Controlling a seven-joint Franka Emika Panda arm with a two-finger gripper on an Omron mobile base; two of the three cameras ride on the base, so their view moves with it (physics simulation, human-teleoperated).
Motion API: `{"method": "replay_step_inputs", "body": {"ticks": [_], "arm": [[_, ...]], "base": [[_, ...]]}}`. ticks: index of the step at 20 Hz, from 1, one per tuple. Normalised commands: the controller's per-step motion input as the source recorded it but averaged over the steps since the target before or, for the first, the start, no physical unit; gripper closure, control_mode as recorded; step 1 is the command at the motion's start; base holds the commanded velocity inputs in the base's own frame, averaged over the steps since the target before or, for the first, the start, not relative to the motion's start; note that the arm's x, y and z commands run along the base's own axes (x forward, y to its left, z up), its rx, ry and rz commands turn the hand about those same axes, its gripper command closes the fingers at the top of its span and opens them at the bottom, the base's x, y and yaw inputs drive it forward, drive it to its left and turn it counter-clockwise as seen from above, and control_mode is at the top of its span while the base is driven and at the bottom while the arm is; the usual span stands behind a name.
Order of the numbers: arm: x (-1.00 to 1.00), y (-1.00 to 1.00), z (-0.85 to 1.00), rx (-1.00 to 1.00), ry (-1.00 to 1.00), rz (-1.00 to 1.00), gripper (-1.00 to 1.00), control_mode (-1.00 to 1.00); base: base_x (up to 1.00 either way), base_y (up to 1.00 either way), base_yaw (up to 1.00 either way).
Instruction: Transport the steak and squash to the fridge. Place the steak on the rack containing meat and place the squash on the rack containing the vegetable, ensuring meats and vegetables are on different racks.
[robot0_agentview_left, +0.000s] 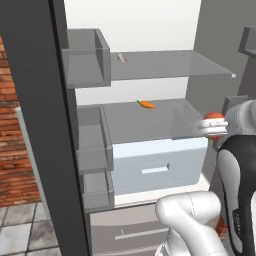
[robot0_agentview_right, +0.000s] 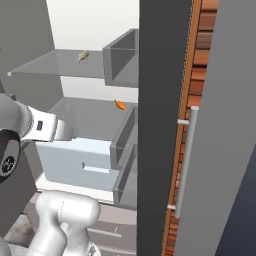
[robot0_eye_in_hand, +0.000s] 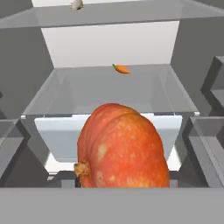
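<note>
Carrying the squash (robot0_eye_in_hand: 122, 148) toward the open fridge (robot0_agentview_left: 35, 100), the gripper (robot0_agentview_left: 212, 126) holds the orange gourd clamped between its fingers at the front lip of the middle shelf (robot0_eye_in_hand: 109, 89). The vegetable (robot0_eye_in_hand: 121, 69), a small carrot, lies at twelve o'clock from the squash, near the back of that same shelf. A pale lump (robot0_eye_in_hand: 77, 5), possibly the meat, sits on the rack above. By the look of it, the squash delivery is under way; next comes reaching forward over the shelf and letting go beside the carrot.
</note>
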Motion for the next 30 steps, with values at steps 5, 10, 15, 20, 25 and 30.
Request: {"method": "replay_step_inputs", "body": {"ticks": [5,10,15,20,25,30], "arm": [[1.0,0.0,-0.54,0.0,0.01,0.0,1.0,-1.0],[1.0,0.0,-0.19,0.0,0.03,0.0,1.0,-1.0],[0.94,0.0,-0.26,0.0,0.02,0.0,1.0,-1.0],[0.68,0.0,-0.29,0.0,0.0,0.0,1.0,-1.0],[0.75,0.0,-0.44,0.0,0.01,0.0,1.0,-1.0],[0.65,0.0,-0.31,0.01,0.04,0.0,1.0,-1.0]], "base": [[0.0,0.0,0.0],[0.0,0.0,0.0],[0.0,0.0,0.0],[0.0,0.0,0.0],[0.0,0.0,0.0],[0.0,0.0,0.0]]}}
